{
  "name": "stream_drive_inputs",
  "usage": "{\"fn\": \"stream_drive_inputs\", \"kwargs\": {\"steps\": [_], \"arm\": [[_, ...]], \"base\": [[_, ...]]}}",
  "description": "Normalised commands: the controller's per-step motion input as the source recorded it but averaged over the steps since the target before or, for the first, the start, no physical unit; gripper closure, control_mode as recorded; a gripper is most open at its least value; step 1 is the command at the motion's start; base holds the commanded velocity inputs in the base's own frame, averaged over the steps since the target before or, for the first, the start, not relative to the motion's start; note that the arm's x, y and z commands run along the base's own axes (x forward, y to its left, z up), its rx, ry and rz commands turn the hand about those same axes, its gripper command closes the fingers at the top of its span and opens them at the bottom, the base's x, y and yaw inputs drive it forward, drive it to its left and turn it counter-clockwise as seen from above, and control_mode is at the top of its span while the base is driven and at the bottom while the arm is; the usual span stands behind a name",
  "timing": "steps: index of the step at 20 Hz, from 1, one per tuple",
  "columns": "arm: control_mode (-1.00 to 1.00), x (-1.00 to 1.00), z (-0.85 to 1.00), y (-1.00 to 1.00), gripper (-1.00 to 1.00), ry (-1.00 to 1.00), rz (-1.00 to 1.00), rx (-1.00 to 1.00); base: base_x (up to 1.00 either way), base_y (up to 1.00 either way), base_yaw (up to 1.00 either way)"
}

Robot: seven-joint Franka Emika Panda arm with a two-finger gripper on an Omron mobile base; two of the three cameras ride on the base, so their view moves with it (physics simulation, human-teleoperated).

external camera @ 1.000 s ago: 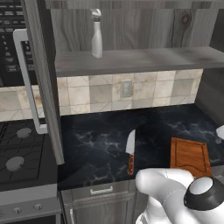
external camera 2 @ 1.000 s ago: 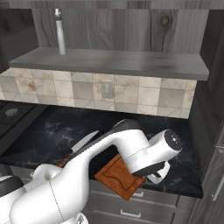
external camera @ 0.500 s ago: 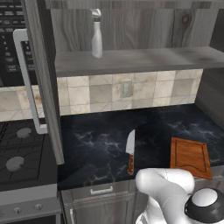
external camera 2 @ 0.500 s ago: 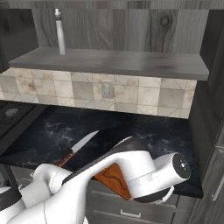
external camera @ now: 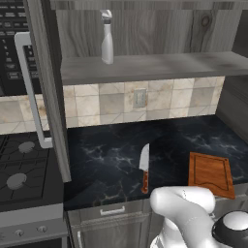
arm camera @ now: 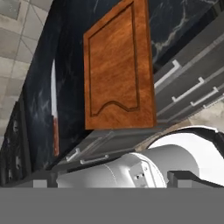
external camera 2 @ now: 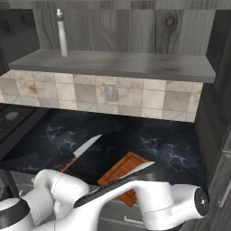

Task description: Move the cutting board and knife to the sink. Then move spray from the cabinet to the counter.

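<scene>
Right now the gripper (arm camera: pixel 112 177) is hanging low at the near edge of the counter (external camera: pixel 111 160), jaws spread wide and holding nothing; its two dark finger tips are just showing at the bottom of the hand view, though the robot's own body is hiding most of what lies between them, so how close they are to anything is hard to say. One cutting board (external camera: pixel 209 173) is lying flat on the counter's right side, near the front edge, and one knife (external camera: pixel 144 168) is lying well to its left, apart from it, blade pointing toward the far wall and handle toward the near edge. One spray (external camera: pixel 106 38) is standing upright on the shelf of the cabinet (external camera: pixel 145 65), toward the left end, with the open door and its white bar handle (external camera: pixel 30 92) hanging at the left. The board is looking stiff, flat and fairly heavy for its thickness; lying flush on the stone, it is probably best taken by the edge that is nearest the counter front, pinching top and underside where it can overhang. The knife is looking light and slippery along the blade, so the wooden handle is the safer hold. The spray bottle is appearing slim, light and easy to tip, so its body below the neck is the place to grip.
</scene>
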Motion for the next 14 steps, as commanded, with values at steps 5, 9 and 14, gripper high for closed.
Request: {"fn": "stream_drive_inputs", "kwargs": {"steps": [5, 9, 14], "arm": [[-1.00, -0.14, -0.19, -0.11, -1.00, 0.00, 0.02, 0.29], [-1.00, -0.02, -0.15, -0.07, -1.00, 0.00, 0.02, 0.28], [-1.00, 0.03, -0.20, -0.03, -1.00, 0.01, 0.03, 0.22]], "base": [[0.00, 0.00, 0.00], [0.00, 0.00, 0.00], [0.00, 0.00, 0.00]]}}
